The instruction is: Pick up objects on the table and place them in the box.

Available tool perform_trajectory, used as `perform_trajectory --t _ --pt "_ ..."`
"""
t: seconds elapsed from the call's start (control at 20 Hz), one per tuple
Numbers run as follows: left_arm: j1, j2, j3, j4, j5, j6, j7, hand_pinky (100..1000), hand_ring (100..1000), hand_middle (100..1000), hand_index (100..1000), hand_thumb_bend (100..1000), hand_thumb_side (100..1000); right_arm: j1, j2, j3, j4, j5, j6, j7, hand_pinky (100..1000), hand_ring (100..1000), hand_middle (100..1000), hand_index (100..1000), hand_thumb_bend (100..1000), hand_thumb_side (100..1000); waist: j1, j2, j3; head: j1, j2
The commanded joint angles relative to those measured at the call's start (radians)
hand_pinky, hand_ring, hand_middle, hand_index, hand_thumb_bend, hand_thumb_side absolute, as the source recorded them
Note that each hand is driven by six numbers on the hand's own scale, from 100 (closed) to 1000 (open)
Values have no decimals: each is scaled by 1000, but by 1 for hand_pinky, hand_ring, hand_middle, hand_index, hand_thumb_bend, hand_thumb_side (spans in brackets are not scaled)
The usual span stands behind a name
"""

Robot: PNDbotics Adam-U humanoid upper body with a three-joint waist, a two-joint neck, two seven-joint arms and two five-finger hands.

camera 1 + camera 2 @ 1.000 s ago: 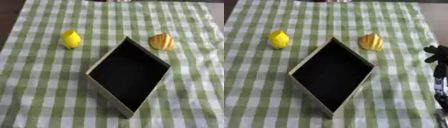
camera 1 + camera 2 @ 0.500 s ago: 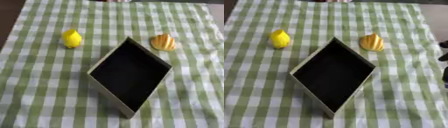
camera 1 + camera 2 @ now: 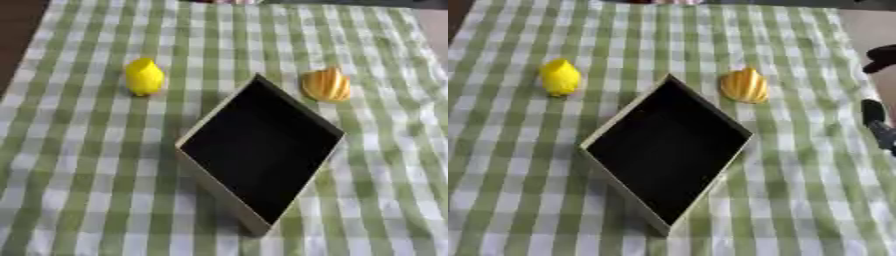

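1. Since the earlier frames the objects have not shifted on the cloth; the right hand [image 3: 877,120], seen only in the right eye view, now shows further up along the right edge.
2. Only dark parts of that hand show; whether its fingers are open or curled cannot be told. The left hand is not in view.
3. The orange ridged object [image 3: 745,85] lies just beyond the box [image 3: 667,150] at its right corner, to the left of the right hand, its long axis roughly side to side in the view.
4. The yellow object [image 3: 560,77] lies well to the box's left.
5. Judgement: the right hand is nearer the orange object; the box is empty.
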Motion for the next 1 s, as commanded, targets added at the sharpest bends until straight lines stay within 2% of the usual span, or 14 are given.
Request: perform_trajectory --t 0.05,0.2,0.4,0.7,1.0 --pt "-11 29 -1 -16 4 -2 -7 774 633 687 856 100 617 -26 -77 23 -16 57 73 20 889 874 737 892 100 166 0 -12 4 -7 -8" --pt "-14 29 -4 -16 9 -5 -8 775 633 687 856 100 616 -56 -91 51 -16 72 115 67 891 881 756 897 100 175 -2 -9 12 -13 -11" --pt "-21 29 -9 -16 13 -3 -15 775 632 687 856 100 616 -98 -106 78 -12 78 140 139 894 891 790 907 100 182 -5 -5 22 -23 -14" --pt "-27 28 -16 -16 21 1 -27 775 631 687 856 100 616 -168 -116 113 31 82 128 220 899 899 808 912 100 189 -8 0 37 -40 -18" --pt "-36 25 -24 -16 29 4 -41 776 629 687 856 100 616 -259 -103 143 103 61 124 252 900 897 794 914 100 186 -11 8 57 -61 -25"
